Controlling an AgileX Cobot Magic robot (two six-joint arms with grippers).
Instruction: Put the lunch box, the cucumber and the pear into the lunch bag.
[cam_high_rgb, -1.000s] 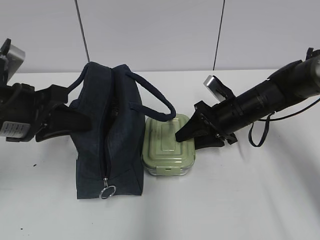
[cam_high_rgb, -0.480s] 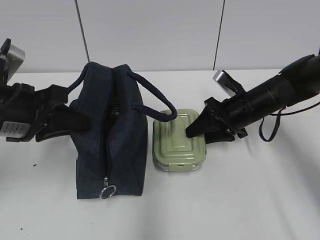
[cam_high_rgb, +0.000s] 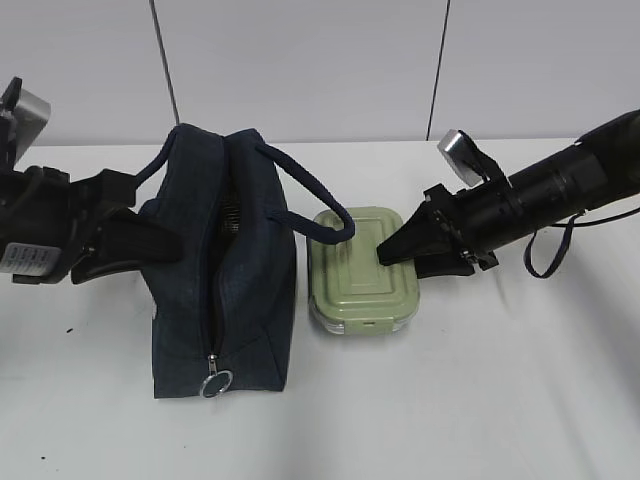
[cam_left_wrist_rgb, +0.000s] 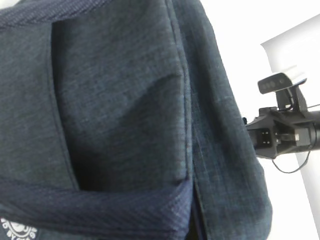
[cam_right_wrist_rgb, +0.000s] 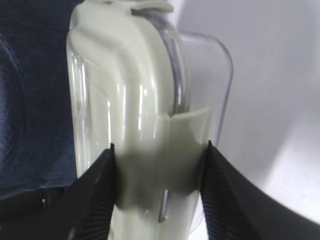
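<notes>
White worktop (cam_high_rgb: 520, 400) carries everything. Dark navy fabric lunch bag (cam_high_rgb: 220, 290) stands unzipped; my left jaws (cam_high_rgb: 150, 243), fully closed, brace its side. Pale sage-green rectangular lunch box (cam_high_rgb: 360, 270) sits just beside it, right jaws (cam_high_rgb: 392, 252) half-spread, clamping its end for lifting.

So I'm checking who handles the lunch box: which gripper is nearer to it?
Right. The right gripper is clamped on the lunch box; the left gripper is beyond the lunch bag, against its far side.

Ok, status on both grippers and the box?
Right gripper clamped on lunch box. Left gripper shut against lunch bag. Handle overhangs box.
</notes>
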